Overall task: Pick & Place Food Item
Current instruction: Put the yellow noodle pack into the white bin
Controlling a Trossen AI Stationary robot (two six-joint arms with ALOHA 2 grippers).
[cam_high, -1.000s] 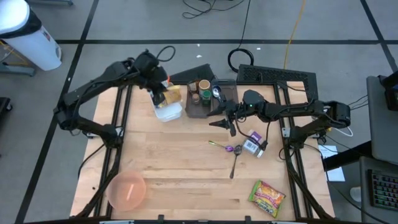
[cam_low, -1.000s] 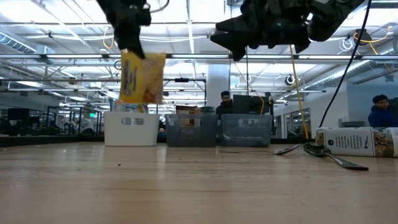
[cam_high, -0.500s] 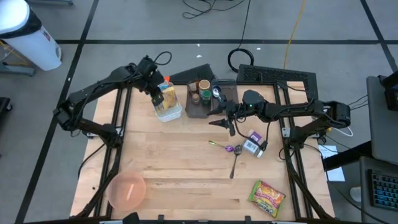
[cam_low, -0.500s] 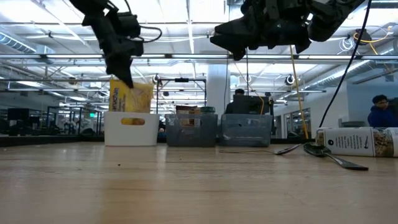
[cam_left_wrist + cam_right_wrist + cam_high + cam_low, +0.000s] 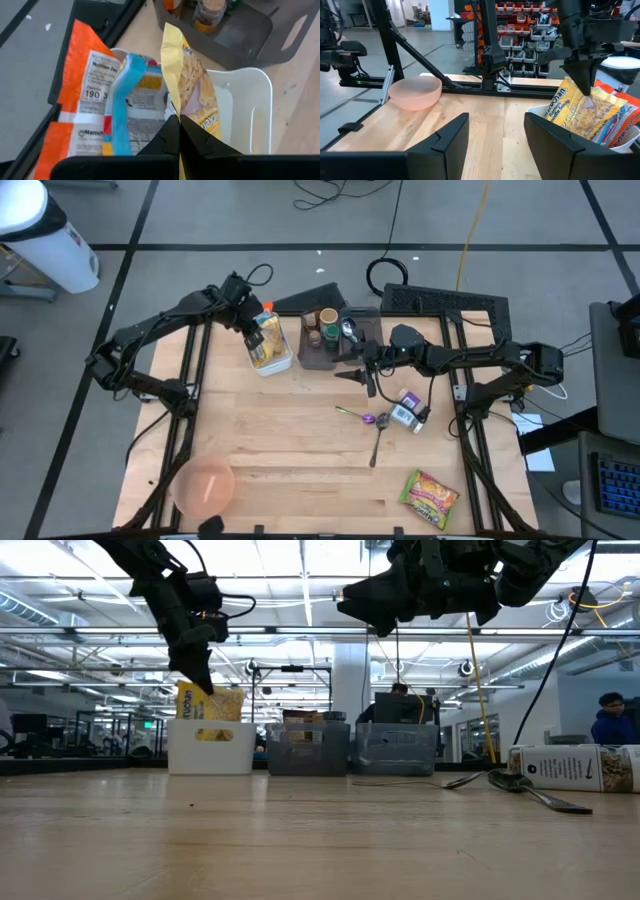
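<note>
The left gripper is clenched on the yellow noodle packet's top edge, the packet partly down in the white bin at far left. Lower squarely before releasing, lest it tip out.

We see a glossy yellow plastic noodle packet pinched between the matt black left gripper fingers, its film creased. Just beyond the jaws sits a smooth white plastic bin. Under it we see a pale wooden tabletop, matt and planked, and beside it a grey caddy of jars.
</note>
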